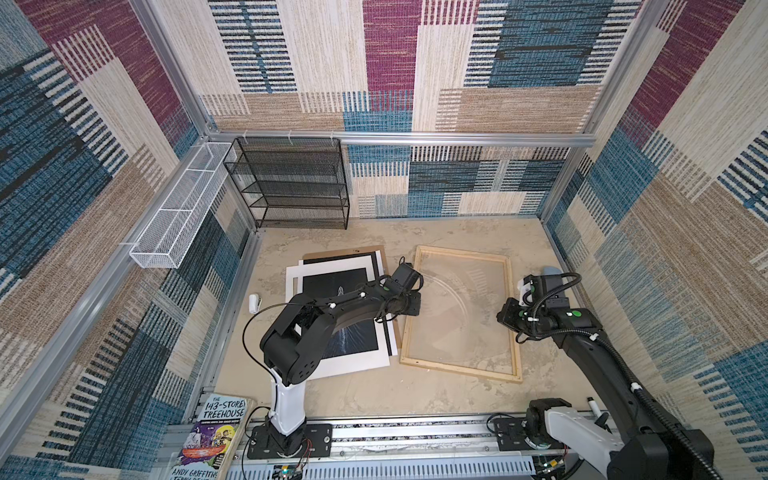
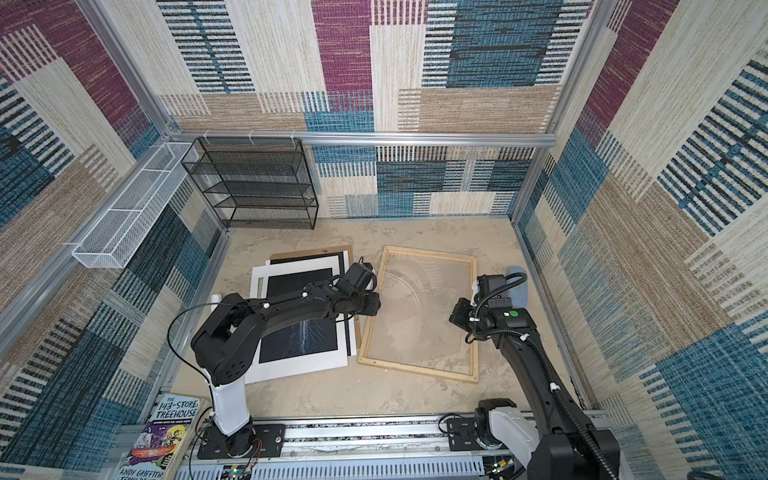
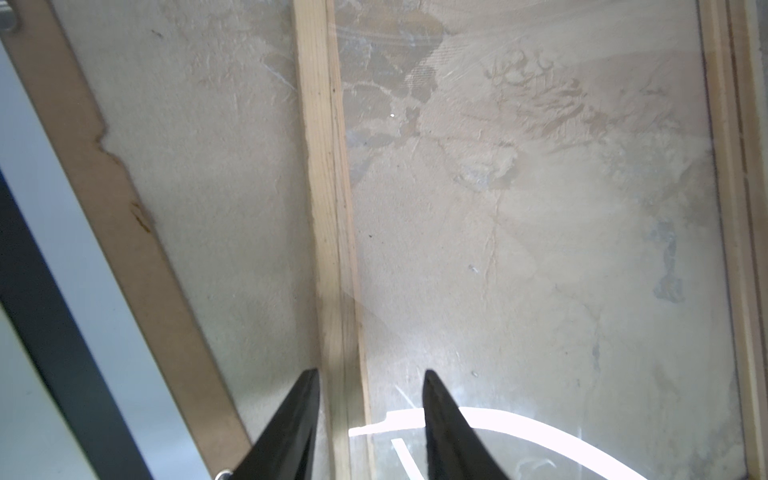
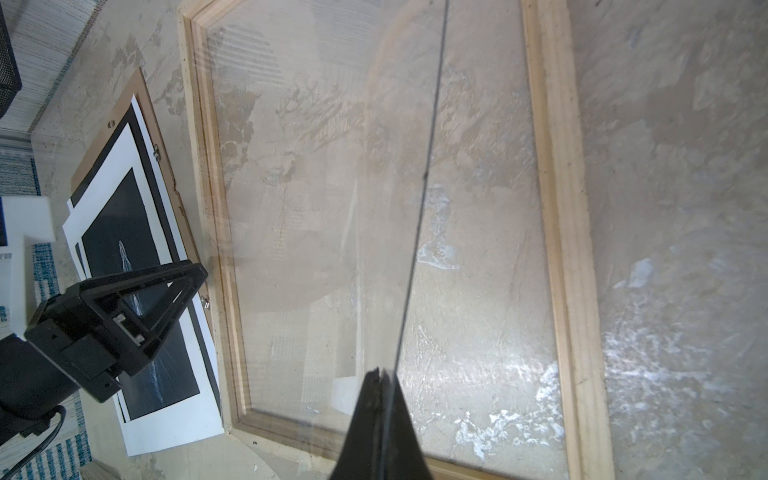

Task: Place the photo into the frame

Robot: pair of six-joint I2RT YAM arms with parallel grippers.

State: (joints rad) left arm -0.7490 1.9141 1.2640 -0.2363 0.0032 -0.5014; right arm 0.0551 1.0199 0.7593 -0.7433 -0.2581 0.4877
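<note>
- The frame [image 1: 461,371] lay flat on the table [image 1: 374,399], right of centre in both top views, with the bare table showing through its pane.
- The photo [image 1: 357,345] lay face up left of centre, in a loose stack just beside the frame's left rail. A brown hardboard backing [image 3: 124,199] lay under the stack, and the left arm crossed above it.
- The left gripper [image 3: 370,374] stood partly open, one finger outside that left rail and one over the pane. A gap showed on the pane side, so it gripped nothing.
- The right gripper [image 4: 379,372] hung by the frame's right rail with its jaws closed tight. A thin dark line ran from between its tips across the pane. Whether that was the edge of a clear sheet pinched there, I could not tell.
- The photo looked light, thin and floppy, and likely to crease or smudge. Lying flat, it offered little edge to pinch. The white margin at a corner overhanging the stack seemed the best hold.
- The frame looked stiff and light, but its pane looked fragile, so it should be held by a rail only.
</note>
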